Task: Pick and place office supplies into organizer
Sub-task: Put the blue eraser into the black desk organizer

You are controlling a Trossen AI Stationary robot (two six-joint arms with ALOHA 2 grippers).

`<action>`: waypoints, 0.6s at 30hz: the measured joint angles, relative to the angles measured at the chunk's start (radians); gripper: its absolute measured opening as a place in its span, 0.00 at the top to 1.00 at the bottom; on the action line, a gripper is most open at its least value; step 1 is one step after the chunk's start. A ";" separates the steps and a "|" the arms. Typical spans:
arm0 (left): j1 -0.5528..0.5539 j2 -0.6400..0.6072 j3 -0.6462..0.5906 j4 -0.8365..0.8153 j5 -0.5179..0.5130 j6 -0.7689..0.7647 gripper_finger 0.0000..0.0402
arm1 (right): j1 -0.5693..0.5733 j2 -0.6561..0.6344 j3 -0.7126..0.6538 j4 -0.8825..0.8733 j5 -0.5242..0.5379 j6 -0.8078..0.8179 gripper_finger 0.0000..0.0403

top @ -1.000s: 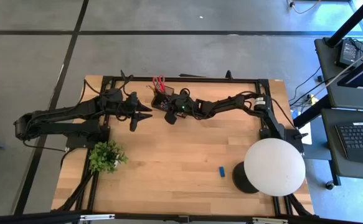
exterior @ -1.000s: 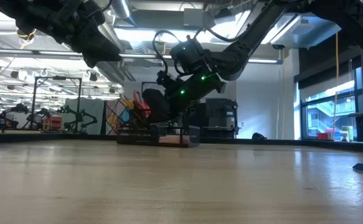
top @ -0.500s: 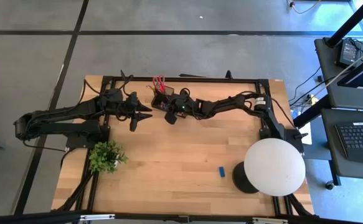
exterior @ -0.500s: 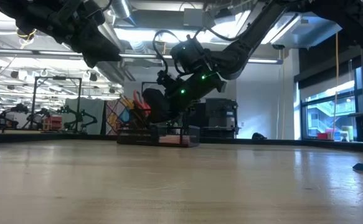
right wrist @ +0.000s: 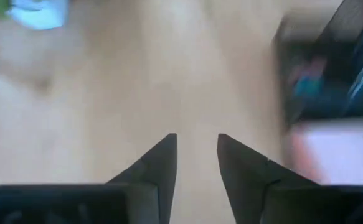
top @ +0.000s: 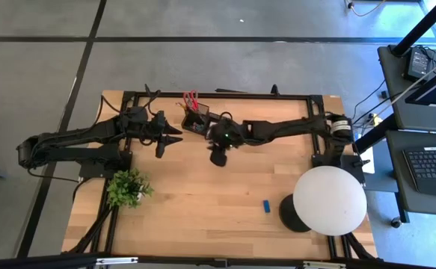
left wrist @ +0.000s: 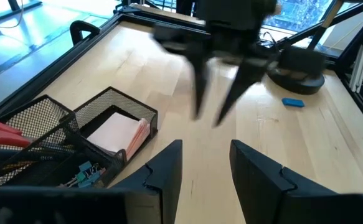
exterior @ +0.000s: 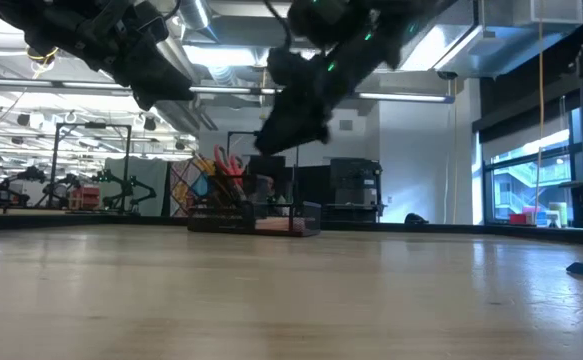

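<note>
Organizer (top: 196, 119) long axis slanting across the table's far edge; both arms' fingers (left wrist: 221, 99) parted, empty.

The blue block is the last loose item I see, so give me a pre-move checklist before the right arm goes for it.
1. Right claw empty, fingers apart: ok.
2. Right claw lifted off the organizer: ok.
3. Small blue block lying alone on bare table, reachable from above: ok.
4. White globe lamp close beside the block, possible crowding: cannot tell.
5. Left claw parked beside the organizer, away from the block: ok.
6. Pink sticky-note pad settled in the tray compartment: ok.
</note>
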 joint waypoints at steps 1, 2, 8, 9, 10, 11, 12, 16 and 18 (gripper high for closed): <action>0.000 0.000 0.000 -0.001 0.000 0.000 0.68 | 0.009 -0.021 0.000 -0.059 -0.022 0.060 0.70; 0.000 0.000 0.000 -0.001 0.000 0.000 0.68 | 0.019 -0.042 0.000 -0.125 -0.037 0.132 0.70; 0.000 0.000 0.000 0.000 0.000 0.000 0.68 | 0.089 -0.123 0.000 -0.430 -0.148 0.501 0.70; 0.000 0.000 0.000 0.000 0.000 0.000 0.68 | 0.107 -0.128 0.000 -0.474 -0.164 0.540 0.70; 0.000 0.000 0.000 0.001 0.000 0.000 0.68 | 0.125 -0.130 0.000 -0.519 -0.187 0.576 0.70; 0.000 0.000 0.000 0.000 0.000 0.000 0.68 | 0.142 -0.130 0.000 -0.566 -0.212 0.604 0.70; 0.000 0.000 0.000 0.000 0.000 0.000 0.68 | 0.158 -0.129 -0.001 -0.621 -0.238 0.632 0.70; 0.000 0.000 0.000 0.001 0.000 0.000 0.68 | 0.210 -0.118 -0.002 -0.801 -0.286 0.746 0.68; 0.000 0.000 0.000 0.000 0.000 0.008 0.68 | 0.233 -0.118 -0.003 -0.871 -0.287 0.784 0.64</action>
